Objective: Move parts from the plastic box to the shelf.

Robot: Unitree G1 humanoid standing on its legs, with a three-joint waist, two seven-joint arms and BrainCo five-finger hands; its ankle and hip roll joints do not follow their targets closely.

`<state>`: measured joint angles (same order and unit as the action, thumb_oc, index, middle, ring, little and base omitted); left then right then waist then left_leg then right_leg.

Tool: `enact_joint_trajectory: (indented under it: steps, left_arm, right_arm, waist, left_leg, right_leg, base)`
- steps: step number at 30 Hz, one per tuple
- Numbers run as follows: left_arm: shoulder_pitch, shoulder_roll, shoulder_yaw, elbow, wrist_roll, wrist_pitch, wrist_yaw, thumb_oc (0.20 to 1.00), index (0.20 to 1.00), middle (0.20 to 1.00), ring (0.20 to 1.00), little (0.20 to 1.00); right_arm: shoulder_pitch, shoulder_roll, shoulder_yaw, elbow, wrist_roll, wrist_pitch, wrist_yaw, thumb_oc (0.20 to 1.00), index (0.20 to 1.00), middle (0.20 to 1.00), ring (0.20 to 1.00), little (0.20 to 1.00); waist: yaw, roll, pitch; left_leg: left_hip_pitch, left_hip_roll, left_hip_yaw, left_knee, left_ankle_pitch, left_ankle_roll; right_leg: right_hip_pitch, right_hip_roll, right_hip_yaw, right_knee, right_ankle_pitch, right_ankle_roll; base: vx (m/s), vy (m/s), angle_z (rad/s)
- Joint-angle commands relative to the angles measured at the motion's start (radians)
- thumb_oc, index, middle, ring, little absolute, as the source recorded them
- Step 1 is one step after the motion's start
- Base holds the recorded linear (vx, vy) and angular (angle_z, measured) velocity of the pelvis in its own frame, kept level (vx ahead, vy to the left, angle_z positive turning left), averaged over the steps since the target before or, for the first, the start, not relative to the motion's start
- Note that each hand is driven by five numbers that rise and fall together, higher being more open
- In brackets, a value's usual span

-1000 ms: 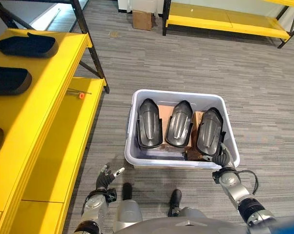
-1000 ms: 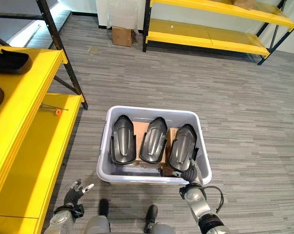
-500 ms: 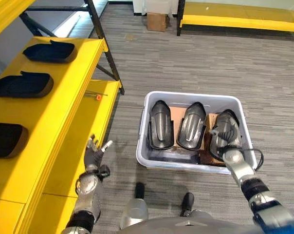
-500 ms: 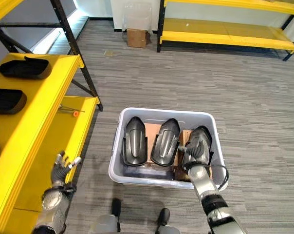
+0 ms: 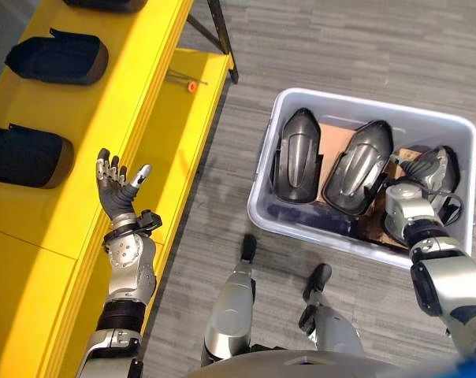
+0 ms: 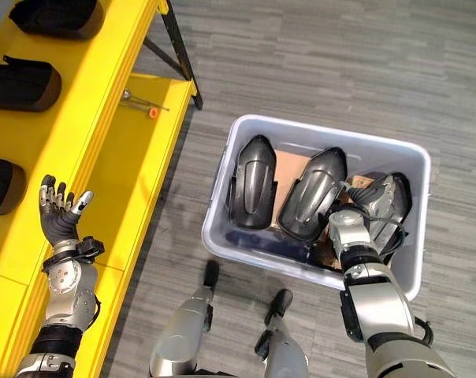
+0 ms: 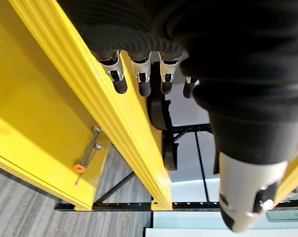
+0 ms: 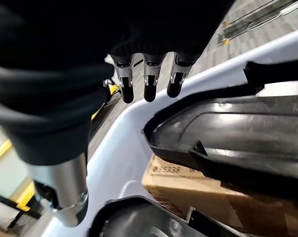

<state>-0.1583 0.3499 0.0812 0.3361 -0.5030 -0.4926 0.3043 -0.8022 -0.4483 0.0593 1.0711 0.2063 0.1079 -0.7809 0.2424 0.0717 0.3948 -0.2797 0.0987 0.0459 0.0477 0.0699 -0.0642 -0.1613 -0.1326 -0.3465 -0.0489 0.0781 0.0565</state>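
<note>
The right hand, fingers seemingly relaxed and empty, is open over the rightmost black moulded plastic part in the pale grey plastic box; the spread left hand idles.

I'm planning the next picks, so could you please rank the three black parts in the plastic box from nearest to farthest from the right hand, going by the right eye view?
1. The right-side part, directly by the right hand at the plastic box's right end.
2. The middle part, just to the hand's left.
3. The left-side part, at the box's left end, toward the yellow shelf.
</note>
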Motion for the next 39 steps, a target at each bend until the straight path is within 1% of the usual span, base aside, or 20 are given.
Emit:
enact_joint_trajectory:
  steps: [1,3,5,11,16,17,19,20,21,23,30,35,36,39]
  left_arm:
    - [-0.008,0.040,0.008,-0.063,-0.029,-0.089,-0.025,1.000,1.000,1.000,1.000,1.000]
    - [-0.024,0.044,0.003,-0.063,-0.042,-0.083,-0.041,1.000,1.000,1.000,1.000,1.000]
    - [-0.030,0.039,-0.003,-0.058,-0.054,-0.091,-0.055,1.000,1.000,1.000,1.000,1.000]
    - [-0.040,0.032,-0.013,-0.059,-0.067,-0.086,-0.071,1.000,1.000,1.000,1.000,1.000]
    - [-0.036,0.014,-0.026,-0.039,-0.081,-0.090,-0.105,1.000,1.000,1.000,1.000,1.000]
    - [-0.036,0.007,-0.026,-0.038,-0.082,-0.088,-0.114,1.000,1.000,1.000,1.000,1.000]
    - [-0.028,0.002,-0.024,-0.043,-0.083,-0.086,-0.121,1.000,1.000,1.000,1.000,1.000]
    - [-0.024,0.001,-0.027,-0.049,-0.084,-0.086,-0.118,1.000,1.000,1.000,1.000,1.000]
    - [-0.020,-0.006,-0.030,-0.053,-0.077,-0.084,-0.118,1.000,1.000,1.000,1.000,1.000]
    - [-0.021,-0.008,-0.034,-0.057,-0.079,-0.077,-0.122,1.000,1.000,1.000,1.000,1.000]
    - [-0.018,-0.021,-0.070,-0.078,-0.064,-0.068,-0.116,1.000,1.000,1.000,1.000,1.000]
    - [-0.017,-0.023,-0.085,-0.081,-0.065,-0.066,-0.111,1.000,1.000,1.000,1.000,1.000]
    - [-0.019,-0.027,-0.092,-0.080,-0.069,-0.065,-0.115,1.000,1.000,1.000,1.000,1.000]
    - [-0.016,-0.032,-0.113,-0.083,-0.068,-0.069,-0.133,1.000,1.000,1.000,1.000,1.000]
  right_arm:
    - [-0.007,-0.038,0.056,0.014,0.027,-0.021,-0.043,1.000,1.000,1.000,1.000,1.000]
    - [-0.038,-0.046,0.075,0.056,0.061,-0.035,-0.034,1.000,1.000,1.000,1.000,1.000]
    - [-0.064,-0.049,0.090,0.072,0.073,-0.036,-0.015,1.000,1.000,1.000,1.000,1.000]
    - [-0.096,-0.052,0.116,0.087,0.116,-0.045,0.028,1.000,1.000,1.000,1.000,1.000]
    - [-0.109,-0.047,0.127,0.085,0.113,-0.089,0.118,1.000,1.000,1.000,1.000,1.000]
    - [-0.107,-0.040,0.130,0.072,0.117,-0.110,0.152,1.000,1.000,1.000,1.000,1.000]
    - [-0.095,-0.019,0.130,0.019,0.108,-0.120,0.200,1.000,1.000,1.000,1.000,1.000]
    - [-0.087,-0.010,0.131,-0.001,0.088,-0.119,0.201,1.000,1.000,1.000,1.000,1.000]
    - [-0.076,0.001,0.131,-0.023,0.067,-0.123,0.196,1.000,1.000,1.000,1.000,1.000]
    - [-0.079,0.006,0.134,-0.042,0.019,-0.109,0.171,1.000,1.000,1.000,1.000,1.000]
    - [-0.087,-0.006,0.167,-0.096,-0.142,-0.083,0.017,1.000,1.000,1.000,1.000,1.000]
    - [-0.085,-0.013,0.174,-0.112,-0.171,-0.068,-0.038,1.000,1.000,1.000,1.000,1.000]
    - [-0.088,-0.016,0.176,-0.116,-0.198,-0.052,-0.081,1.000,1.000,1.000,1.000,1.000]
    - [-0.084,-0.027,0.176,-0.119,-0.242,-0.038,-0.179,1.000,1.000,1.000,1.000,1.000]
  waist:
    - [0.011,-0.003,-0.055]
    - [0.013,0.007,-0.035]
    - [0.011,0.014,-0.017]
    - [0.006,0.026,0.014]
    - [-0.004,0.038,0.032]
    - [-0.008,0.039,0.036]
    - [-0.019,0.041,0.044]
    - [-0.023,0.042,0.046]
    - [-0.027,0.042,0.048]
    - [-0.032,0.043,0.051]
    - [-0.047,0.049,0.058]
    - [-0.053,0.052,0.060]
    - [-0.056,0.054,0.062]
    - [-0.060,0.058,0.064]
  left_leg:
    - [-0.110,-0.052,-0.006,0.059,0.003,0.030]
    - [-0.142,-0.054,-0.004,0.077,0.002,0.030]
    - [-0.165,-0.054,-0.003,0.091,0.002,0.028]
    - [-0.201,-0.055,-0.001,0.114,0.003,0.026]
    - [-0.215,-0.057,0.005,0.127,0.002,0.027]
    - [-0.216,-0.057,0.010,0.130,0.001,0.027]
    - [-0.216,-0.057,0.016,0.135,0.000,0.026]
    - [-0.216,-0.056,0.019,0.137,0.000,0.025]
    - [-0.216,-0.056,0.021,0.139,-0.001,0.025]
    - [-0.216,-0.054,0.025,0.141,0.000,0.025]
    - [-0.212,-0.050,0.038,0.127,0.005,0.020]
    - [-0.208,-0.048,0.039,0.125,0.007,0.018]
    - [-0.203,-0.047,0.042,0.120,0.008,0.017]
    - [-0.195,-0.046,0.045,0.117,0.007,0.017]
  right_leg:
    - [-0.060,-0.067,-0.002,0.218,-0.153,0.010]
    - [-0.094,-0.076,-0.004,0.245,-0.160,0.007]
    - [-0.121,-0.081,0.000,0.267,-0.165,0.005]
    - [-0.169,-0.094,0.006,0.305,-0.169,0.003]
    - [-0.198,-0.101,0.017,0.329,-0.171,0.001]
    - [-0.203,-0.103,0.020,0.333,-0.171,0.000]
    - [-0.214,-0.104,0.030,0.343,-0.170,-0.001]
    - [-0.219,-0.105,0.034,0.348,-0.170,-0.001]
    - [-0.223,-0.106,0.038,0.352,-0.171,-0.001]
    - [-0.229,-0.106,0.042,0.357,-0.169,-0.001]
    - [-0.235,-0.103,0.050,0.345,-0.159,0.001]
    - [-0.235,-0.101,0.054,0.342,-0.156,0.001]
    - [-0.234,-0.101,0.056,0.341,-0.154,0.001]
    - [-0.230,-0.100,0.057,0.339,-0.152,0.002]
  base:
    - [-0.01,-0.011,0.03]
    - [-0.02,-0.029,-0.03]
    - [0.00,0.000,0.00]
    - [-0.01,-0.002,-0.01]
    - [0.00,0.007,-0.02]
    - [-0.01,0.020,-0.04]
    - [0.00,0.000,0.00]
    - [0.01,0.029,-0.05]
    - [0.00,0.025,-0.17]
    - [0.00,0.021,-0.15]
    - [0.00,0.000,0.00]
    - [0.00,0.000,0.00]
    - [0.00,0.000,0.00]
    - [0.00,0.000,0.00]
